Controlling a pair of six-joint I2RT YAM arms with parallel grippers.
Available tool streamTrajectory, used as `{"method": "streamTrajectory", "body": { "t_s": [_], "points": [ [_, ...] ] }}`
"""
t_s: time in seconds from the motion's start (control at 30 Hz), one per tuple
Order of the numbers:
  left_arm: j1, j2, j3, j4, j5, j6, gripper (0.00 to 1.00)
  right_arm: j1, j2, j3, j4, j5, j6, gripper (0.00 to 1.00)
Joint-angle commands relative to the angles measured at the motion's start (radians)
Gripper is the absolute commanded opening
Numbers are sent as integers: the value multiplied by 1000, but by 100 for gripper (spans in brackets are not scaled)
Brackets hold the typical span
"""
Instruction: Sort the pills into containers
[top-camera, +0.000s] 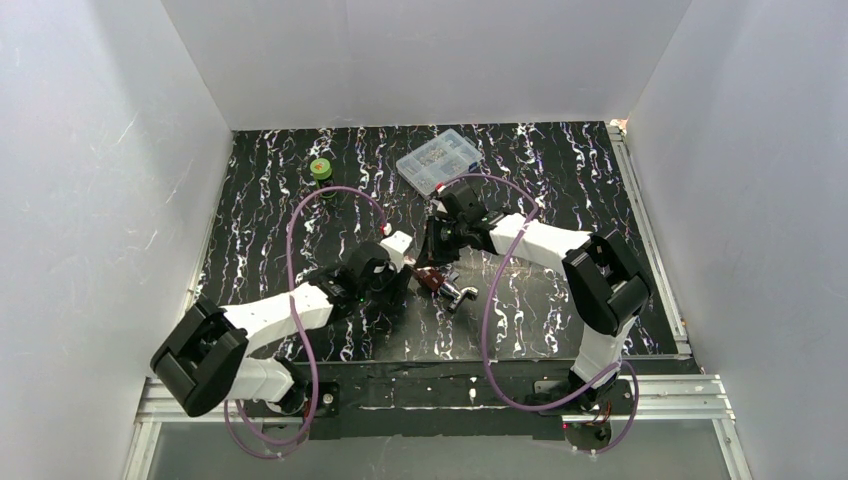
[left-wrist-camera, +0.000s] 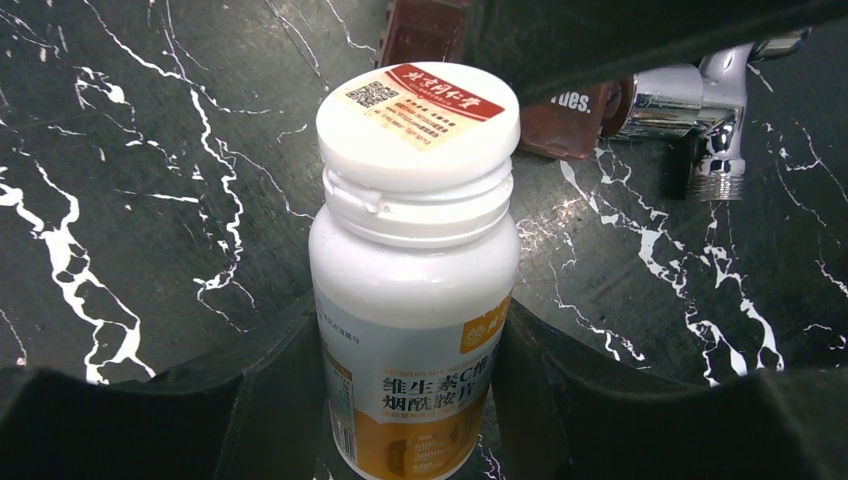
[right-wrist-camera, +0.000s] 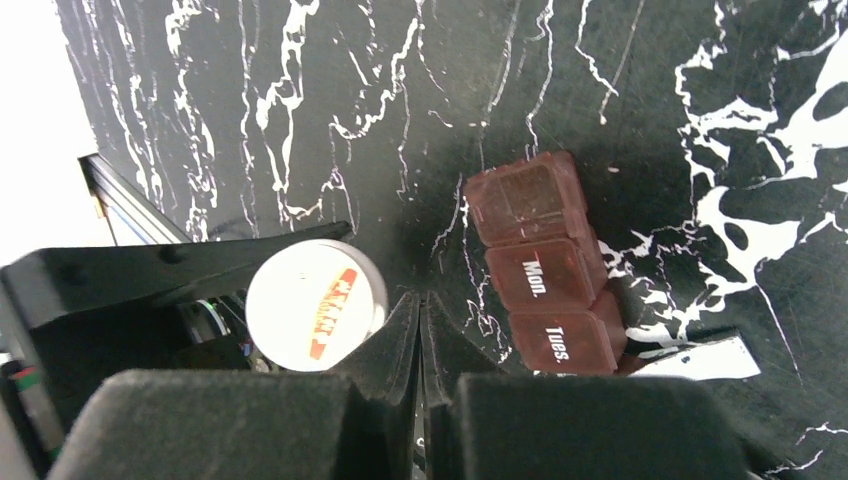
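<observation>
One bottle (left-wrist-camera: 415, 290), one case (right-wrist-camera: 545, 265), one box (top-camera: 439, 160)

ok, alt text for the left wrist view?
A white pill bottle, lid on, is gripped between the left gripper's dark fingers. Beyond it, on the black marbled table, lie a red-brown pill case and a shiny metal fitting.

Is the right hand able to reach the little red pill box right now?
Probably yes. The right hand is right beside the red pill box with nothing between them, though it is shut and would need opening first.
</observation>
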Motion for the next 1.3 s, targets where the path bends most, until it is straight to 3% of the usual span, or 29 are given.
{"method": "streamTrajectory", "body": {
  "t_s": [0.0, 1.27],
  "points": [
    [-5, 8, 15, 8, 15, -3, 0, -4, -6, 54, 40, -13, 3, 7],
    [-8, 179, 199, -190, 75, 17, 0, -62, 22, 40, 109, -60, -23, 6]
  ]
}}
